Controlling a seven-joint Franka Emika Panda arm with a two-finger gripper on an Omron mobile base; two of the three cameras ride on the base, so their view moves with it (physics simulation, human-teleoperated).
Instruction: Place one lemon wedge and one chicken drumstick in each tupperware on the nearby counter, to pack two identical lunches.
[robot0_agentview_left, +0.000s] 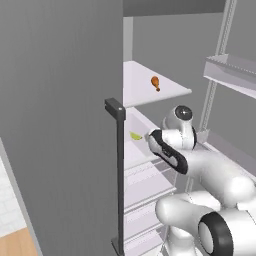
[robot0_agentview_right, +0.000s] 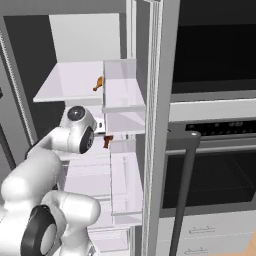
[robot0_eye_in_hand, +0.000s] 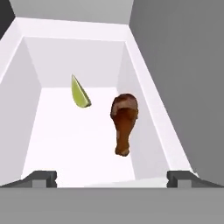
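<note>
In the left base view, you see the arm reaching into an open fridge, with the claw (robot0_agentview_left: 149, 136) pushed in over a middle shelf (robot0_agentview_left: 131, 155). A lemon wedge (robot0_agentview_left: 135, 135) lies on that shelf just in front of the claw. One shelf higher (robot0_agentview_left: 172, 90), a chicken drumstick (robot0_agentview_left: 155, 82) rests near the middle, well apart from the claw. I think the food is kept here because it is cold storage, so each piece must be carried out.

In the right base view, the same upper drumstick (robot0_agentview_right: 98, 83) shows on the white upper shelf (robot0_agentview_right: 60, 92). A second drumstick (robot0_agentview_right: 107, 141) lies on the lower level, just beside the robot's wrist and near the door bins (robot0_agentview_right: 125, 107).

In the hand view, you look down into a white compartment (robot0_eye_in_hand: 33, 144). The lemon wedge (robot0_eye_in_hand: 80, 92) lies to the left and the second drumstick (robot0_eye_in_hand: 124, 122) to the right, near each other but not touching, bone end toward the camera. The claw (robot0_eye_in_hand: 111, 178) is spread fully and holds nothing; its fingertips (robot0_eye_in_hand: 43, 178) stand on both sides of the two pieces. My judgement is that the wide opening prepares a first pick, probably the drumstick.
</note>
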